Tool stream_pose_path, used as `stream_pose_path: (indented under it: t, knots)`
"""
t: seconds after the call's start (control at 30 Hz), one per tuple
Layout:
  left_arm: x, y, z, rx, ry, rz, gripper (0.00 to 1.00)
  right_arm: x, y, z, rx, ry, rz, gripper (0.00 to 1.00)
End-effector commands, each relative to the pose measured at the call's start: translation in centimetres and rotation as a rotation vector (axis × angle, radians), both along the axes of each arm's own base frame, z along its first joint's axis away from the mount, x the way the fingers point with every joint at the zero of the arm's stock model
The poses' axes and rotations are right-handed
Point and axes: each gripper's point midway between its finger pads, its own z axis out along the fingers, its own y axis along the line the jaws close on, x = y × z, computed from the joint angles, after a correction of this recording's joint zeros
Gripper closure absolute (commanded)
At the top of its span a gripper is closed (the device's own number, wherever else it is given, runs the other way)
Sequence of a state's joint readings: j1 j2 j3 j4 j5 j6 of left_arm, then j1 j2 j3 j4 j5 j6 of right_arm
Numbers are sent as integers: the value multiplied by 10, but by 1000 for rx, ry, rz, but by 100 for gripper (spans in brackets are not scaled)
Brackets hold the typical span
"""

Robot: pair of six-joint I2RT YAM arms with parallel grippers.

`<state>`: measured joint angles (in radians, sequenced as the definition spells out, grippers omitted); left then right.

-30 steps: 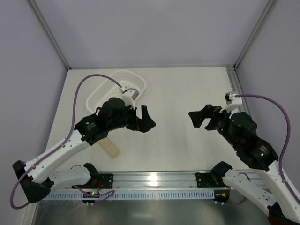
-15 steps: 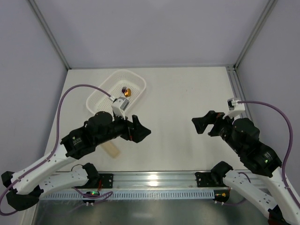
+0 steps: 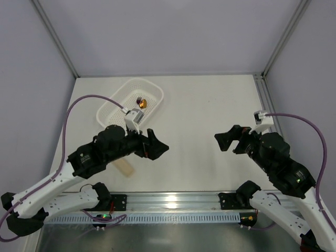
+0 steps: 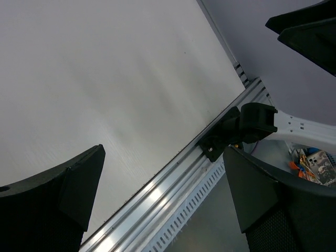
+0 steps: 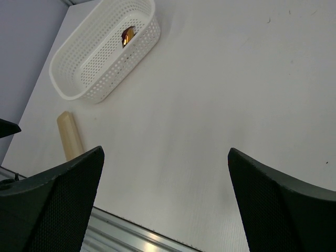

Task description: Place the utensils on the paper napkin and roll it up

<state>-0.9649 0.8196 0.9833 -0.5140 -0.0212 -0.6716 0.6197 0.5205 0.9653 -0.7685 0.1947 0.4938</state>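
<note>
A white perforated basket (image 3: 129, 100) stands at the back left, and the utensils lie in it. Only a shiny gold spoon bowl (image 3: 142, 104) and a dark purplish tip (image 3: 138, 99) show; the right wrist view catches the gold bowl (image 5: 127, 35) inside the basket (image 5: 100, 52). I cannot make out the paper napkin against the white table. My left gripper (image 3: 160, 140) hovers open and bare, in front of the basket. My right gripper (image 3: 224, 136) is open and bare too, at mid right. The wrist views show wide gaps in the left gripper (image 4: 163, 173) and right gripper (image 5: 165, 157).
A flat beige slab (image 3: 125, 167) lies near the front left, partly under my left arm, also seen as the slab (image 5: 70, 135). The metal rail (image 3: 173, 201) runs along the table's near edge. Grey walls close the back and sides.
Over the first half second my left arm drew back toward the near edge, uncovering the basket; the right gripper shifted slightly nearer. Since then nothing has moved.
</note>
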Motion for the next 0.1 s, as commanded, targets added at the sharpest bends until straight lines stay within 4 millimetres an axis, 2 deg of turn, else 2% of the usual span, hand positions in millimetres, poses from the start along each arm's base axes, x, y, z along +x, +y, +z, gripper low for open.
stream_pose_path:
  t: [0.0,0.07]
  knots:
    - [-4,-1,29,-79,-38,-13,0,-4,0,12,26,-20,13,0]
    - [-4,-1,32,-82,-40,-13,1,-5,2,13,35,-21,19,0]
